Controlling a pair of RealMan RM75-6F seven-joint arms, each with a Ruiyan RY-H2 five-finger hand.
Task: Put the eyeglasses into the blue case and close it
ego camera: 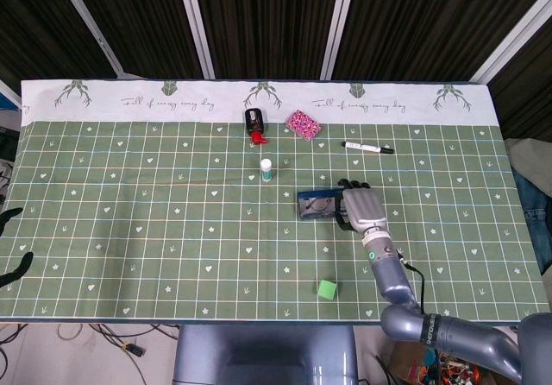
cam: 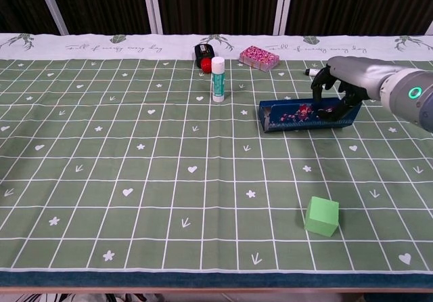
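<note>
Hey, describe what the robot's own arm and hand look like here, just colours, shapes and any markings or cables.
The right hand is metallic silver-grey over the back, with black fingers. Its wrist is a rounded grey cylinder bearing a glowing green ring light. In the head view a thin black cable loops beside the grey forearm, and a dark band circles the arm lower down. Only dark left fingertips show.
</note>
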